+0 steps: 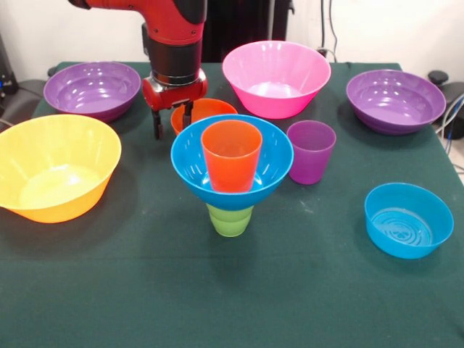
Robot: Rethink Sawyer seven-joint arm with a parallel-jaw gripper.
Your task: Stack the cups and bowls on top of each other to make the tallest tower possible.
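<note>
My counter (pixel 217 304) is covered with a dark green cloth, and behind it a pale wall shows, with some cables at the right edge.

Near the middle the tower (pixel 232 177) stands: the green cup (pixel 230 220) sits mouth up on the cloth, the medium blue bowl (pixel 270 168) rests upright on it, and the orange cup (pixel 231 154) stands upright inside that bowl.

The small orange bowl (pixel 206 112) is on the cloth just behind the tower, and it is not part of the stack. My tool (pixel 171 119) hangs over its left rim with its two fingers apart, one outside the rim and one over it, and I cannot tell whether they touch it.

The purple cup (pixel 311 151) stands upright just right of the tower.

The other bowls all look empty: large yellow-orange (pixel 54 168) at left, purple (pixel 92 89) behind it, large pink (pixel 276 77) at the back, purple (pixel 395 100) at far right, small shallow blue (pixel 408 220) near right.
</note>
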